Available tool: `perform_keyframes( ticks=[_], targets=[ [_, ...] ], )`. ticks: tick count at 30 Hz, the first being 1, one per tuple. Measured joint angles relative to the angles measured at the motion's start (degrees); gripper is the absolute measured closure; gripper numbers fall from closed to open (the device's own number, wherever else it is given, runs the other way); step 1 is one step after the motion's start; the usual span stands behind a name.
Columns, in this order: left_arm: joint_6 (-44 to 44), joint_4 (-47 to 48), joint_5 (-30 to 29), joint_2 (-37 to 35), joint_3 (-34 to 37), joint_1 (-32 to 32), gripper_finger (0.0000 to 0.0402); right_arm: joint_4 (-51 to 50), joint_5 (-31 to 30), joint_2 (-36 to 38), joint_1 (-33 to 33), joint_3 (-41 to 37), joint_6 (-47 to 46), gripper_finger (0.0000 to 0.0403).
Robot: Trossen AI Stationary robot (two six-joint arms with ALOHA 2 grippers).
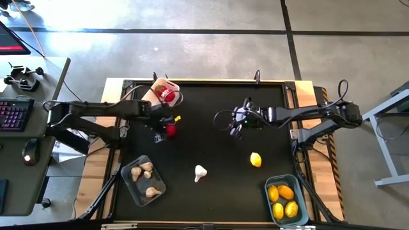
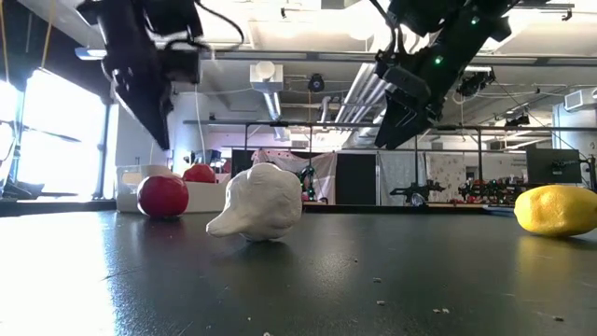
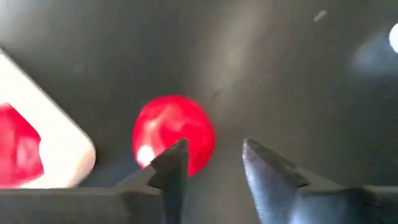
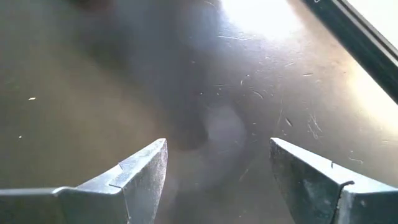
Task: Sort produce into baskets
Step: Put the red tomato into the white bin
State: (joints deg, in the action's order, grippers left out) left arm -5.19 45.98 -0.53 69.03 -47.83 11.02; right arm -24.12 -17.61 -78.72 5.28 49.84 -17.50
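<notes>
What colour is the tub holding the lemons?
Light blue plastic tub, holding yellow lemons; clearest in the high view.

Black table [image 1: 211,191] (matte) carries baskets [image 1: 287,200], scattered produce [image 1: 200,172].

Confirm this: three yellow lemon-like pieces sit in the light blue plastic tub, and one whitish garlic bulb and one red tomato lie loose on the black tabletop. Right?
Nearly. The high view shows four yellow lemon-like pieces in the light blue plastic tub, not three. The whitish garlic bulb and red tomato do lie loose on the black tabletop.

My left tool [image 1: 167,128] hangs low on my left side, fingers [image 3: 169,163] parted and empty. My right tool [image 1: 238,124] hovers raised mid-span, fingers [image 4: 144,168] spread wide.
</notes>
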Motion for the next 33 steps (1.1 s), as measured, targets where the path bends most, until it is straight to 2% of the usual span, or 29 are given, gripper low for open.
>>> perform_keyframes(
  ticks=[7,12,24,33],
  targets=[
    [-0.13,0.28,-4.40,6.78,0.00,1.12,0.0170,-0.04,0.05,0.00,-0.01,0.00,0.02,0.0130],
    [1.28,0.28,-5.32,9.64,0.00,1.36,0.0142,-0.11,0.03,0.00,-0.02,0.00,0.02,0.0130],
    [3.33,-4.45,-4.33,14.24,-0.24,2.12,0.0142,-0.20,0.03,0.00,-0.02,0.00,0.02,0.0130],
    [4.46,-5.22,-2.15,14.30,-0.17,2.11,0.0204,-0.20,0.01,-0.02,-0.02,0.00,0.04,0.0130]
  ],
)
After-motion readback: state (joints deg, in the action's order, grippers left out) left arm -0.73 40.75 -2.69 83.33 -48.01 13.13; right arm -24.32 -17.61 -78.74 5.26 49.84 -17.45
